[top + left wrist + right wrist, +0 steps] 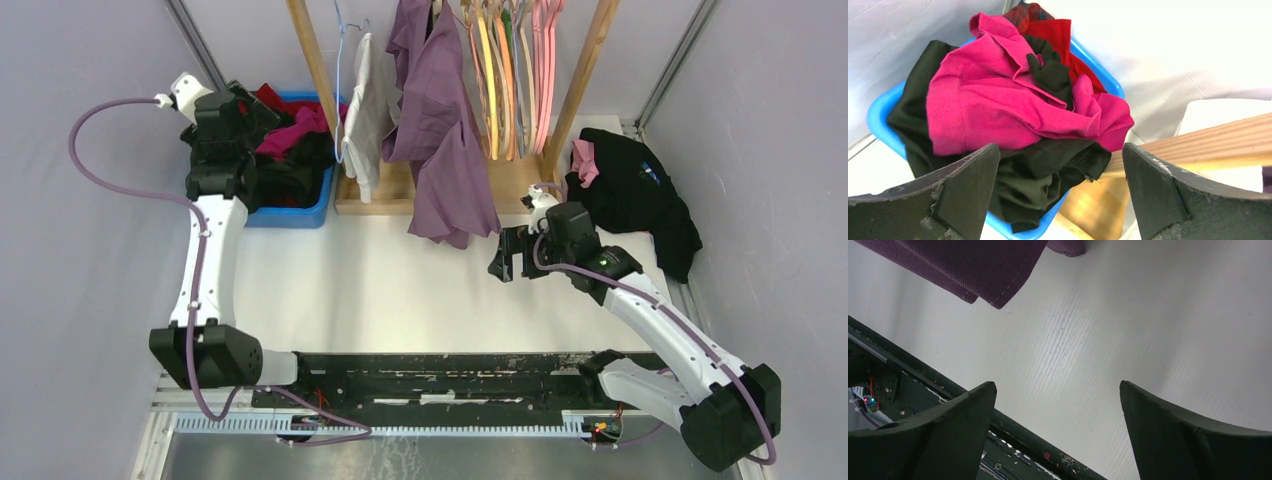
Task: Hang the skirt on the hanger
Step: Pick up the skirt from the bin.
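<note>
A purple garment (440,130) hangs from the wooden rack, its hem also in the right wrist view (963,265). A white garment (365,110) hangs on a blue wire hanger (342,60). Several coloured hangers (505,60) hang bare beside them. Which piece is the skirt I cannot tell. My left gripper (245,110) (1060,150) is open above the blue bin (883,107), which holds pink (993,100), black and red clothes; nothing is between its fingers. My right gripper (505,255) (1058,387) is open and empty over the white table, below the purple hem.
A black garment pile (635,190) with a pink piece (585,160) lies at the back right. The rack's wooden base (500,185) and posts (310,60) stand at the back; a wooden beam (1208,142) is right of the bin.
</note>
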